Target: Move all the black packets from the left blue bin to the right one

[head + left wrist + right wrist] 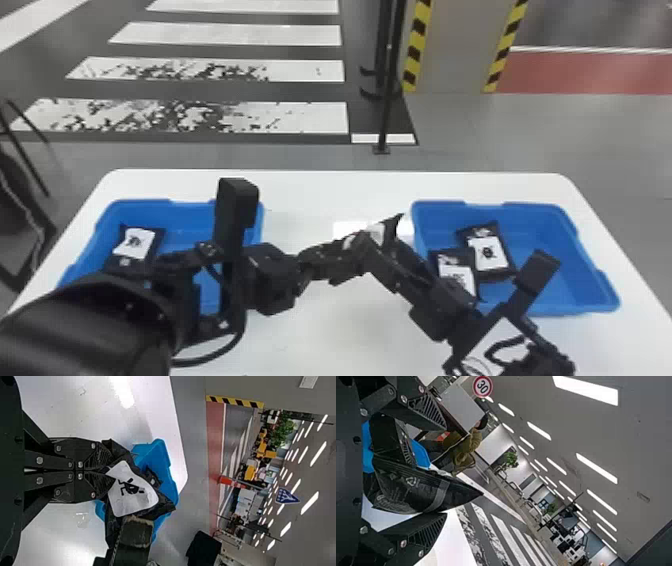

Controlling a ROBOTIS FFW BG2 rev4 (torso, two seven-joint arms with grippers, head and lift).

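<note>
Packet [128, 490]: above the tabletop [330, 320], between the bins and close to the right one's inner side
Left gripper [342, 255]: pinched firmly onto one end of that packet
Right gripper [381, 249]: fingers spread wide, one on each side of the same packet
Left bin [175, 206]: by the tabletop's left edge, a packet [134, 242] lying label up near its left wall
Right bin [555, 235]: toward the tabletop's right edge, two packets [487, 252] inside, side by side
</note>
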